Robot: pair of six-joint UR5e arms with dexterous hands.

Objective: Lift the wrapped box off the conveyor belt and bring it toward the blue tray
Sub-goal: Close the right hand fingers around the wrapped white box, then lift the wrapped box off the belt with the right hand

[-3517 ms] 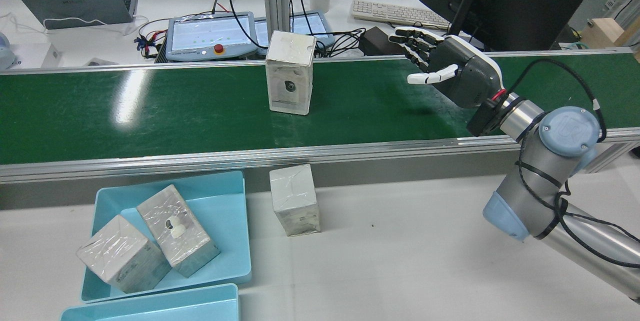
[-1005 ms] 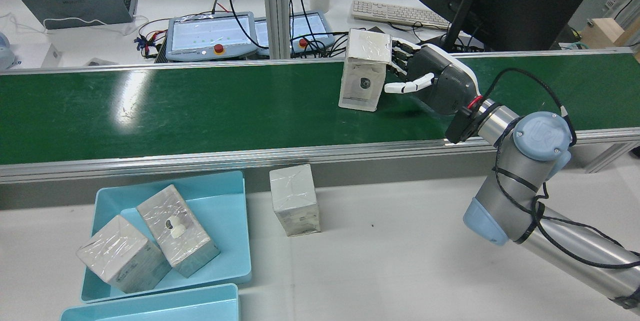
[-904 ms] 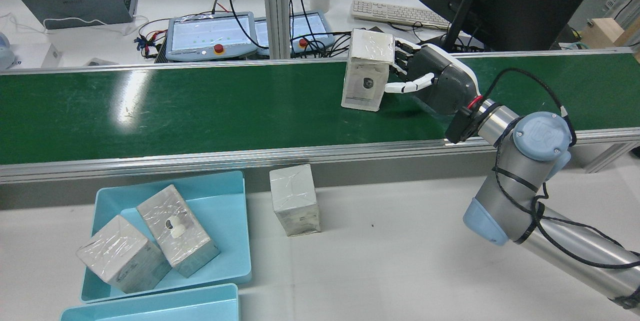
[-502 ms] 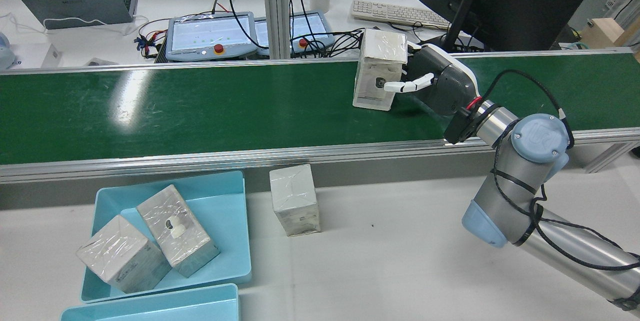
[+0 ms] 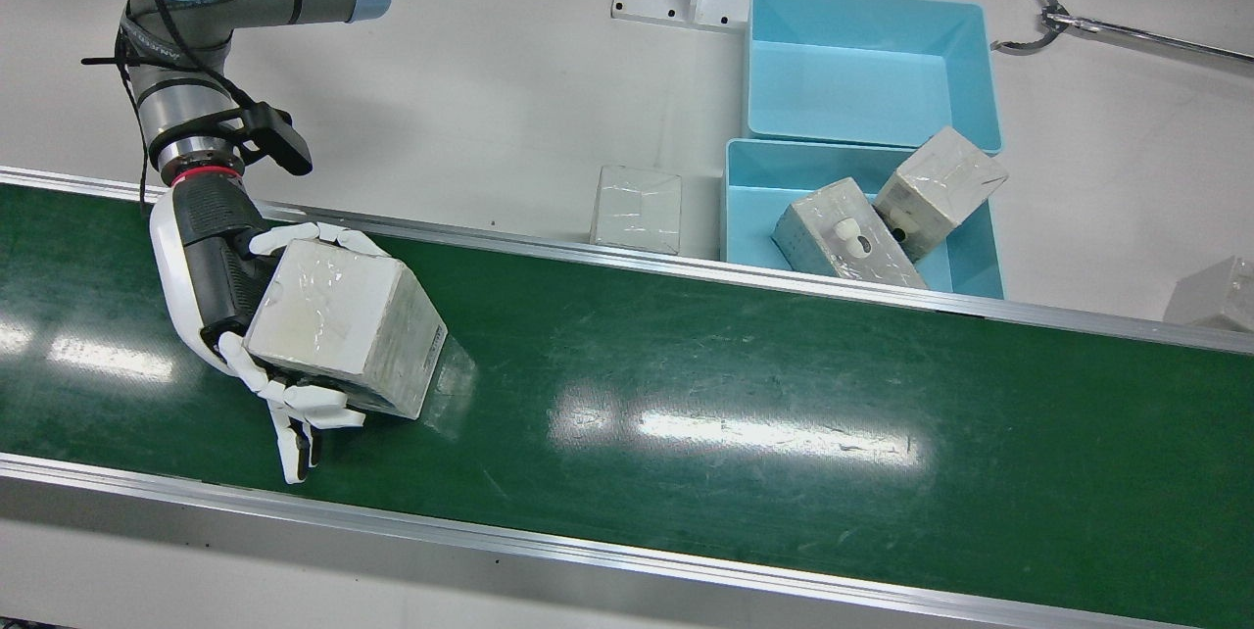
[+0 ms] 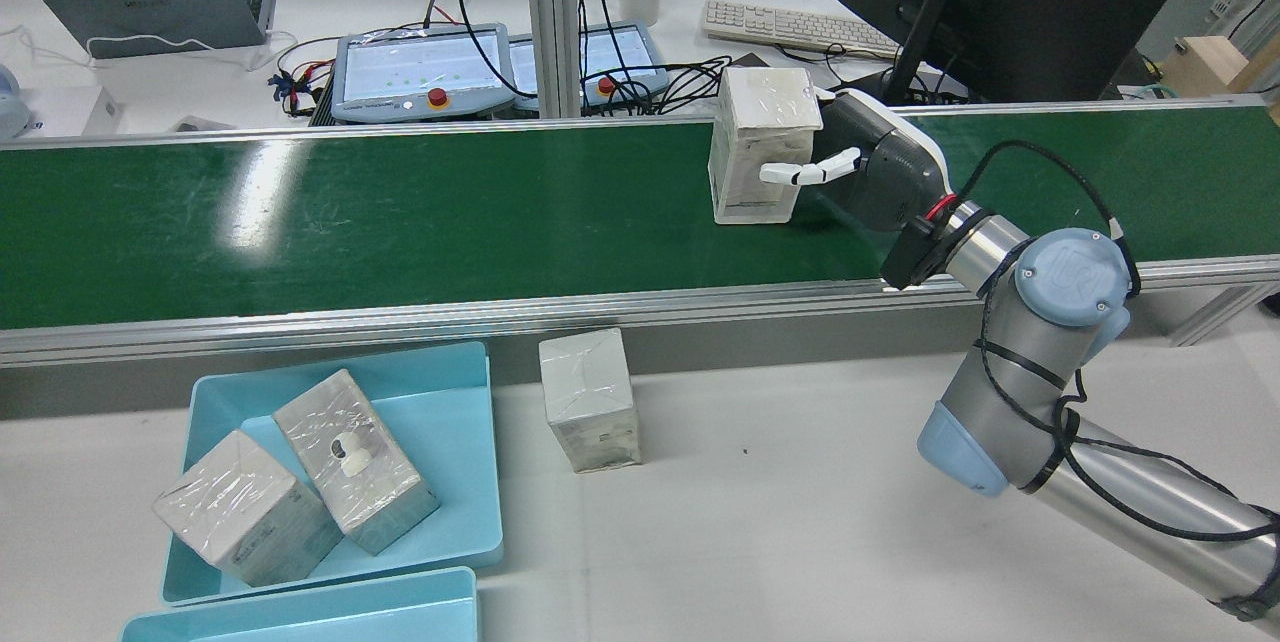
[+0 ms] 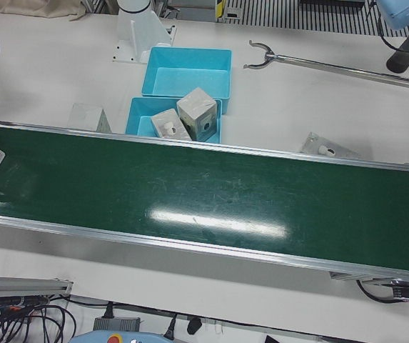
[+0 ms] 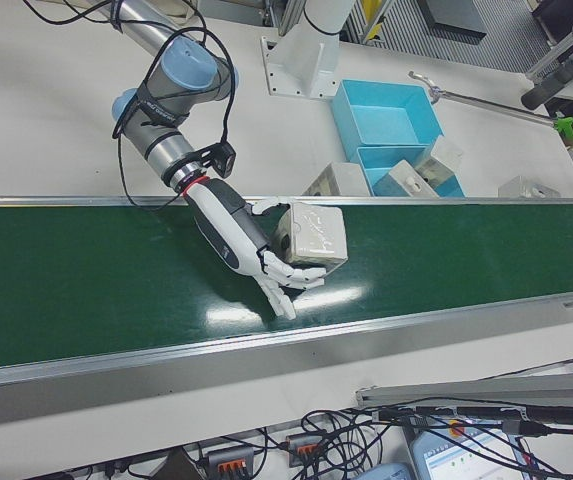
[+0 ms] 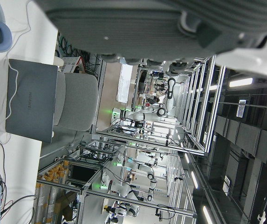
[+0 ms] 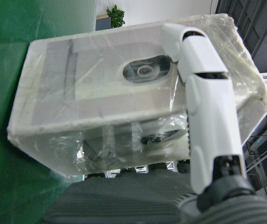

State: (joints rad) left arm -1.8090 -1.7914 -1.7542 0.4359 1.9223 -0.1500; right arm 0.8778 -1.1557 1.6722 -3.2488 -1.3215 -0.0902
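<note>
— So, how do we expect the wrapped box (image 6: 763, 144) to handle?

— Judging by its square edges, we take it for a stiff carton, probably light. The clear film over it looks slick, so we would trust opposed flat faces more than corners. Our right hand (image 6: 862, 167) has that already: the thumb lies across the near face, and in the front view the other fingers (image 5: 294, 404) curl round the far side, so the hand is closed on the box.

— Where is it?

— On the right part of the conveyor belt (image 6: 400, 222), toward the far edge, well apart from the blue tray (image 6: 455, 422) on the tabletop at near left. We cannot tell whether its base has left the belt.

— And compared with half a second ago?

— The box has turned, but its printed face, which pointed our way then, still shows in the rear view. The thumb sat on that face; it still does.

— The left hand?

— Its own camera shows only a blurred dark part of it; we cannot tell how its fingers stand.
</note>
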